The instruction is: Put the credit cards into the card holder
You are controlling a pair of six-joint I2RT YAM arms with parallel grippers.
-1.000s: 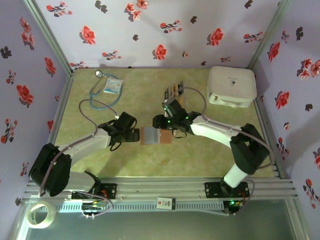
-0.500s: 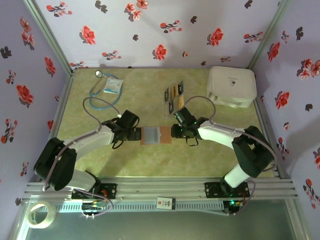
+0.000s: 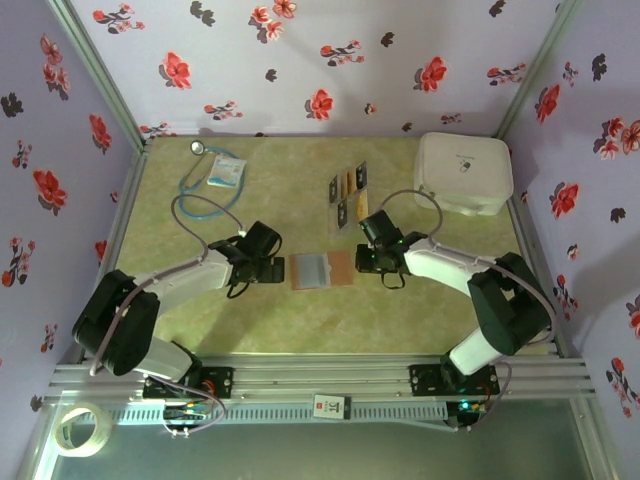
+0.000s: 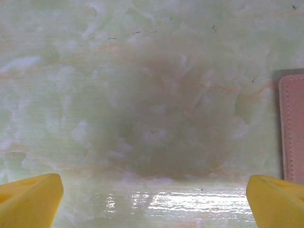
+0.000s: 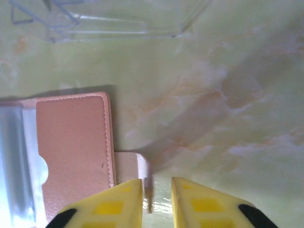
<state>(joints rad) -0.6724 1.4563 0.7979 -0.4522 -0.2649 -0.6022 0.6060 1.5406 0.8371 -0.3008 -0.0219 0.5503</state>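
The card holder point(image 3: 322, 270) lies open and flat near the middle of the desk point(image 3: 260, 320), between the two grippers. Its long axis runs left to right across the desk, almost parallel to the near edge. The half with the greyish clear pocket points to the left arm, and the reddish-brown half points to the right arm. In the right wrist view the brown half point(image 5: 71, 147) looks like grained leather with rounded corners, a stitched border and one half-round cut-out at the pocket edge. One small tab point(image 5: 127, 165) sticks out from its side toward the right gripper.

The credit cards point(image 3: 348, 195) are farther back, well apart from the card holder. They are thin small rectangles, some dark and some yellow-orange, in about two short rows; I cannot count them exactly. A clear plastic piece point(image 5: 118, 26) is on the desk in the right wrist view.

The left gripper point(image 4: 152, 204) is spread wide just beside the left edge of the card holder point(image 4: 293, 133), with nothing between its yellow fingertips. The right gripper point(image 5: 156, 202) has its yellow fingers drawn near to each other, with a narrow gap, at the tab; whether it pinches the tab I cannot tell.

One white rounded case point(image 3: 463, 172) sits at the back right, and one stethoscope point(image 3: 200, 190) at the back left.
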